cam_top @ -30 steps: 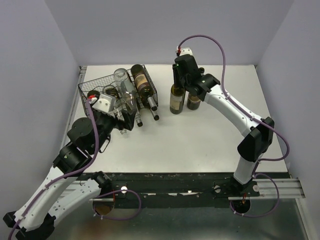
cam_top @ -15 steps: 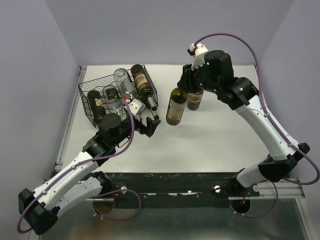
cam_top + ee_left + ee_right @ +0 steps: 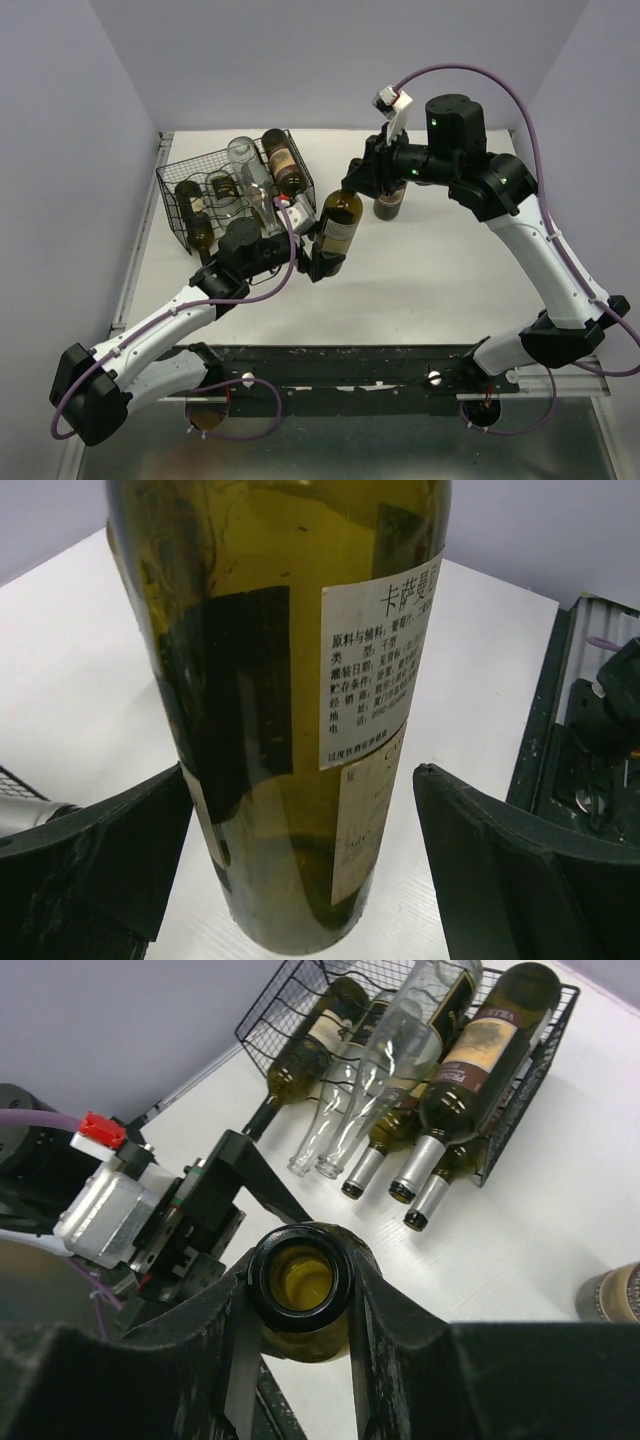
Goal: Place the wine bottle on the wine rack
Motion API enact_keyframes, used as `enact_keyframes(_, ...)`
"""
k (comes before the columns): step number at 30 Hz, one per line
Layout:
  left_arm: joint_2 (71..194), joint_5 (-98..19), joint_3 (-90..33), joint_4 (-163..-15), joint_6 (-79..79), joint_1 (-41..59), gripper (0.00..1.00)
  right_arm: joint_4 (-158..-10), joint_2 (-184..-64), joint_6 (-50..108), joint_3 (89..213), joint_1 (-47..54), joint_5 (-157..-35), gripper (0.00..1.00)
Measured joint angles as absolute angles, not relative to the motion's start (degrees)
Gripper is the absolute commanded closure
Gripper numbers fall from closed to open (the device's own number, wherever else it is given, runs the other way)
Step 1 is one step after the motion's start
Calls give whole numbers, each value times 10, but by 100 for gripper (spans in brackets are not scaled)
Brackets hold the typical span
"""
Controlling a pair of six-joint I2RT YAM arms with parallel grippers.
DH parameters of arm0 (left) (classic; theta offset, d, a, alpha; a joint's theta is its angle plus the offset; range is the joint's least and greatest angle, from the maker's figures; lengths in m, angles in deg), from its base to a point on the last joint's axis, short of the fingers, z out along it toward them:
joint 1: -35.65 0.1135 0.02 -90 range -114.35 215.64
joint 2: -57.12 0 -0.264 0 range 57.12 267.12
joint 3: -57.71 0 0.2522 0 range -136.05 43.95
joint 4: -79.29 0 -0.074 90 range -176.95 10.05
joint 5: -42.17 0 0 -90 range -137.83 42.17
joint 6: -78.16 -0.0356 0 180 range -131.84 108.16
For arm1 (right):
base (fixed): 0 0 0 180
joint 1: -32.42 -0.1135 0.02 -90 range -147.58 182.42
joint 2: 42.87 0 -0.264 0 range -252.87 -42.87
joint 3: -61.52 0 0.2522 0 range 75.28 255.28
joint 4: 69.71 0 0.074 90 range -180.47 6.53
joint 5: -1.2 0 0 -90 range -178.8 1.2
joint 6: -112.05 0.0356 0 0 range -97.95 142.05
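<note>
Right wrist view: your right gripper (image 3: pixel 300 1320) clamps the wine bottle (image 3: pixel 260 680) by its neck, near the wine rack (image 3: pixel 172 200). The left gripper (image 3: pixel 300 855) gapes around its base. Heavy, slick glass: grip the labelled body.

The wine bottle (image 3: pixel 285 880) is glossy olive-green glass with a matt paper label (image 3: pixel 385 650); the wine rack (image 3: pixel 290 995) — thin black wire; the table (image 3: pixel 420 270) — smooth, matt white.

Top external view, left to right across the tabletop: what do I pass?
wine rack → wine bottle, upright → second bottle, standing partly behind the right arm.
</note>
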State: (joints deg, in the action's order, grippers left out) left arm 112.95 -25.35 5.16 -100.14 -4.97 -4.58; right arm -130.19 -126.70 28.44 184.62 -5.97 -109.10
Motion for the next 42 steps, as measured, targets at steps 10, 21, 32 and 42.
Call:
enact_keyframes(10, 1139, -224, 63, -1017, -69, -46, 27, -1298, -1266, 285, 1847, -60, -1154, 99)
enact_keyframes(21, 1138, -236, 49, -1003, -116, -46, 100, -1281, -1246, 279, 1833, -59, -1165, 77)
enact_keyframes(32, 1110, -377, 12, -943, -386, -47, 100, -1260, -1193, 289, 1833, -59, -1167, 0)
enact_keyframes(42, 1110, -443, -12, -959, -747, -45, 100, -1294, -1202, 284, 1894, -59, -1120, 0)
